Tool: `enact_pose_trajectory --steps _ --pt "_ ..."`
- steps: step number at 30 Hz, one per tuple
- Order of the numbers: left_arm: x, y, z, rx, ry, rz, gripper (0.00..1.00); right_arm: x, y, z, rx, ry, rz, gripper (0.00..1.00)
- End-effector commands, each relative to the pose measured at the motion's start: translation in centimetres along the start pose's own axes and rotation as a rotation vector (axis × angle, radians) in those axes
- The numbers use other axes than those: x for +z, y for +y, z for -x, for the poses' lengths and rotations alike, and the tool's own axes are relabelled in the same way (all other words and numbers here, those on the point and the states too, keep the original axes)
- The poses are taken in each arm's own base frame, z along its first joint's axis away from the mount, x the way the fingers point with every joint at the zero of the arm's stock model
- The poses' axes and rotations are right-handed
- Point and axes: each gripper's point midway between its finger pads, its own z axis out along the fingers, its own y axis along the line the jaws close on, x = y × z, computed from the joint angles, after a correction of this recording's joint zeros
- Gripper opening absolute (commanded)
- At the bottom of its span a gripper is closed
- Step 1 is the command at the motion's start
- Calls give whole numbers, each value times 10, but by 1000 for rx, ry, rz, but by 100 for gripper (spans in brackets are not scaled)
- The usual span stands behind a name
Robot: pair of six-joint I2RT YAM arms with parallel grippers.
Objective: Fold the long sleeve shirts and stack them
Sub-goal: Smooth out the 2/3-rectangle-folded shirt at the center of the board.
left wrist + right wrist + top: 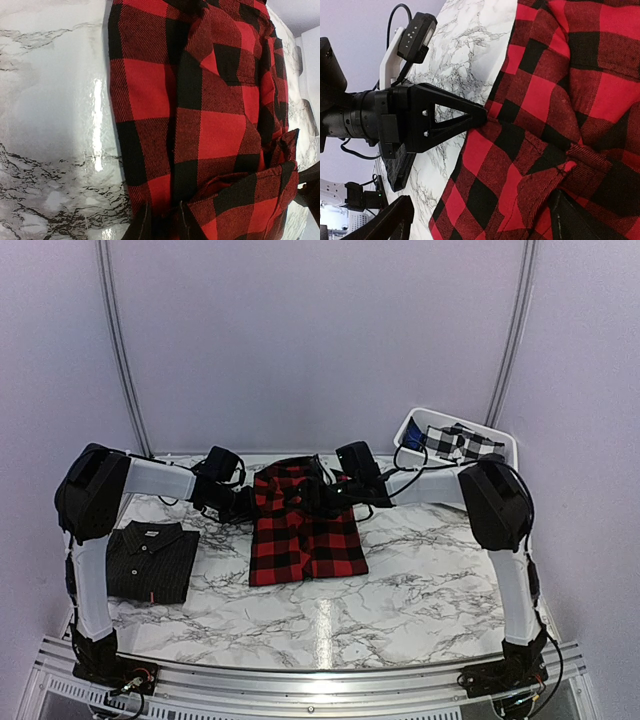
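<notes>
The red-and-black checked long sleeve shirt lies folded in the middle of the marble table. A black pinstriped long sleeve shirt lies folded at the left, with a small red tag at its hem. My left gripper is at the checked shirt's upper left edge. In the left wrist view its gripper is shut on a fold of that shirt. My right gripper hovers over the shirt's collar end. Seen from the right wrist, this gripper is open wide over the flannel.
A white bin stands at the back right and holds a black-and-white checked cloth. White walls close in the table at the back and sides. The left arm's black gripper body shows in the right wrist view.
</notes>
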Motion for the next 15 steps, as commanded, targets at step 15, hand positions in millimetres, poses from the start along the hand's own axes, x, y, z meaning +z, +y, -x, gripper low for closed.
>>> enact_pose_trajectory --steps 15 --pt "-1 -7 5 17 8 -14 20 19 3 24 -33 -4 214 99"
